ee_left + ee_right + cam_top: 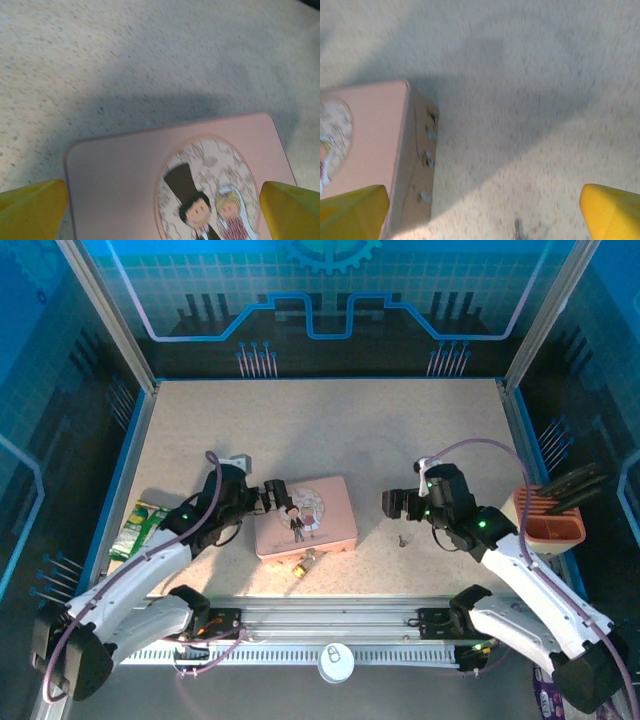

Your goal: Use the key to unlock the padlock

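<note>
The tiny brass padlock [305, 562] lies on the table against the front edge of the pink tin [305, 515]. To the right of the tin the small dark key [403, 538] lies loose on the table, and its tip shows at the bottom edge of the right wrist view [518, 230]. My left gripper [276, 495] hovers open over the tin's left end, its yellow fingertips [30, 210] spread wide above the tin's lid [125, 170]. Just behind the key, my right gripper [392, 503] is open and empty, one yellow fingertip [612, 212] to the key's right and the tin's side [415, 165] to its left.
An orange-brown holder [555, 522] with dark tools stands at the right edge. A green packet [140, 525] lies at the left edge. A metal rail [330, 625] runs along the front, with a white disc bearing a lock symbol [336, 662] on it.
</note>
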{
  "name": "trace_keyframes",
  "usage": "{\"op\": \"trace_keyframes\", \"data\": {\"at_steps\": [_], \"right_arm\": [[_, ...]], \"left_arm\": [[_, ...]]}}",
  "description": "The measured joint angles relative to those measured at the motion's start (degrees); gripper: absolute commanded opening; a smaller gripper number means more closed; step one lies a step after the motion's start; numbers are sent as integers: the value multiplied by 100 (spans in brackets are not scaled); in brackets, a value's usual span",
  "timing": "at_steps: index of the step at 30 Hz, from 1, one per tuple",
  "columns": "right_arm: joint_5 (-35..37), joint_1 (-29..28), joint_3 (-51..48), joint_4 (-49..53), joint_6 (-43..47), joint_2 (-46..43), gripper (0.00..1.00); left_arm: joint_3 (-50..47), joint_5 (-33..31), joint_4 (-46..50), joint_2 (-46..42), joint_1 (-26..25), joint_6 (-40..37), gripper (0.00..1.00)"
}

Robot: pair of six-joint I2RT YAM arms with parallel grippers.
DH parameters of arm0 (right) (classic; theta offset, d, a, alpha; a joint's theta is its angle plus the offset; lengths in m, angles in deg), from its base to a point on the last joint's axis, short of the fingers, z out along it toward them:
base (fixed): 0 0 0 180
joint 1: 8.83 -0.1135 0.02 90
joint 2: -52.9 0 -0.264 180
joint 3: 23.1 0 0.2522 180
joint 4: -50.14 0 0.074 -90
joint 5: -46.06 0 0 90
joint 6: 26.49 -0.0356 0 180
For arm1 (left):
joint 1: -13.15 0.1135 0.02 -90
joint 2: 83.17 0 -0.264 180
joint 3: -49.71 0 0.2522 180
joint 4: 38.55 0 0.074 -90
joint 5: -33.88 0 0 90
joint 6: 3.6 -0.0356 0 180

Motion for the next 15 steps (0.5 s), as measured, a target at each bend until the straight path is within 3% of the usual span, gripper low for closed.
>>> {"op": "trace_keyframes", "data": {"at_steps": [9, 15], "right_arm": [[109, -208, -713, 400, -918, 413, 67], [109, -208, -885, 299, -1279, 903, 57]], "left_arm": [[-444, -170, -118, -258, -802, 313, 99], [-752, -223, -463, -295, -957, 603, 99]]}}
